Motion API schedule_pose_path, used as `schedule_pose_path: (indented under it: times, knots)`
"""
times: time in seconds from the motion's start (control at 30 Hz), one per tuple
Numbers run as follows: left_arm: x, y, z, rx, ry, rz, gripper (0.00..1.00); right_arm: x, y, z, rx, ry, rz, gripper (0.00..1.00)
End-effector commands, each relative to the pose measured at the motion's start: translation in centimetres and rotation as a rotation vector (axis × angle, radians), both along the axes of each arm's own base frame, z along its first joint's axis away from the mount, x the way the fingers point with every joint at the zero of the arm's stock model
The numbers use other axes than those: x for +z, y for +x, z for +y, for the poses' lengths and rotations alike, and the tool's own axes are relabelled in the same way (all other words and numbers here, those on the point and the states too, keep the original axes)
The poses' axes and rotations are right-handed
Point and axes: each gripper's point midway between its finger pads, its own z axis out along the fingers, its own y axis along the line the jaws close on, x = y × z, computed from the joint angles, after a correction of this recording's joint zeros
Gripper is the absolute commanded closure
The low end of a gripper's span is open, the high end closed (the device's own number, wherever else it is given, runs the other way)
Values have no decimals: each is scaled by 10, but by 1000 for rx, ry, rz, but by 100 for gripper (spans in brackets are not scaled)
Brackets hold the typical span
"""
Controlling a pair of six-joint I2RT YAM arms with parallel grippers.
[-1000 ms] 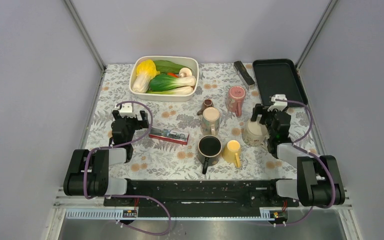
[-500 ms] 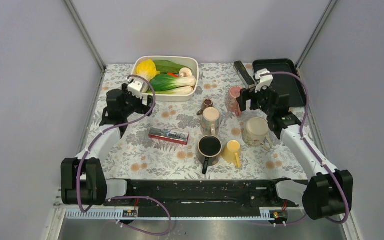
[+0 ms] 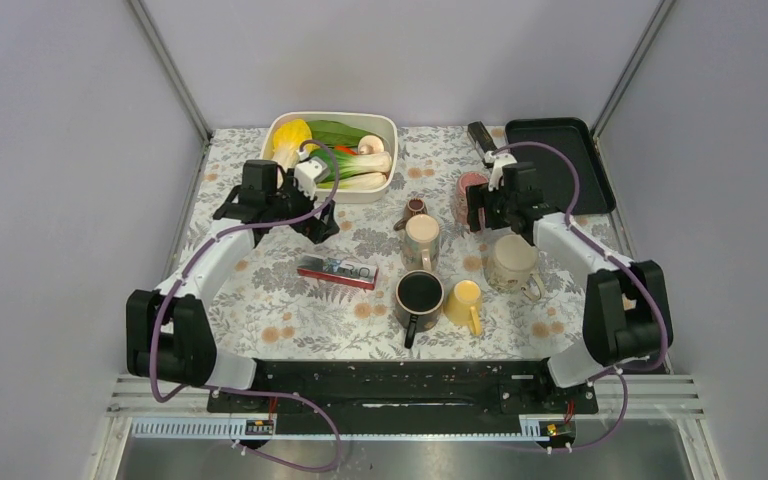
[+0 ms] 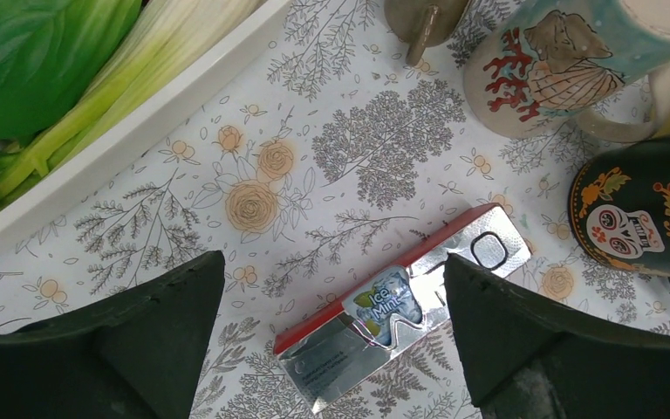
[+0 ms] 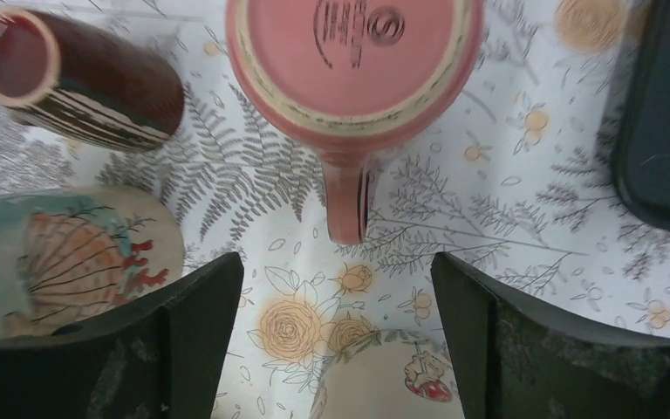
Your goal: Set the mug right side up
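Note:
A pink mug [image 3: 471, 193] stands upside down at the back right of the table. In the right wrist view its stamped base [image 5: 353, 61] faces up and its handle [image 5: 347, 201] points toward my fingers. My right gripper [image 3: 495, 215] is open and empty just on the near side of it [image 5: 336, 332], above the gap between the pink mug and a cream mushroom mug [image 5: 401, 384]. My left gripper [image 3: 280, 215] is open and empty [image 4: 331, 332] above a mint pack [image 4: 401, 314], in front of the white bowl.
A small brown cup [image 3: 415, 208] stands upright left of the pink mug. A shell mug [image 3: 421, 240], black skull mug [image 3: 419, 295], yellow mug [image 3: 463, 300] and the cream mug [image 3: 513, 264] stand nearby. A black tray [image 3: 557, 160] lies at the far right; the vegetable bowl's rim [image 3: 330, 195] is at the back.
Both arms have moved over the middle of the table. The right gripper moved up to the pink mug; the left moved toward the bowl, then right over the mint pack.

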Motion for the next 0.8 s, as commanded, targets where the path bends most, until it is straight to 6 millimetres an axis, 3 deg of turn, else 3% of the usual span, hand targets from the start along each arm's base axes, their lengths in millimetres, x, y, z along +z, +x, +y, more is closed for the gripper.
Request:
schedule_pose_path:
  times: [0.0,0.3,0.57,0.63,0.77]
  knots:
    - [33,-1,-9,-13,-33,-57,1,-3,19,10,-27,-22,7,14]
    - [48,-1,-6,27,-27,-83,1,-27,41,6,-114,-85,123,28]
    - [59,-4,-7,28,-34,-109,1,-44,39,-1,-126,-165,209,37]
    - [60,-4,-8,27,-35,-111,2,-47,41,-2,-128,-185,219,45]
    - [62,-4,-8,30,-38,-114,1,-53,41,-5,-89,-237,233,75]
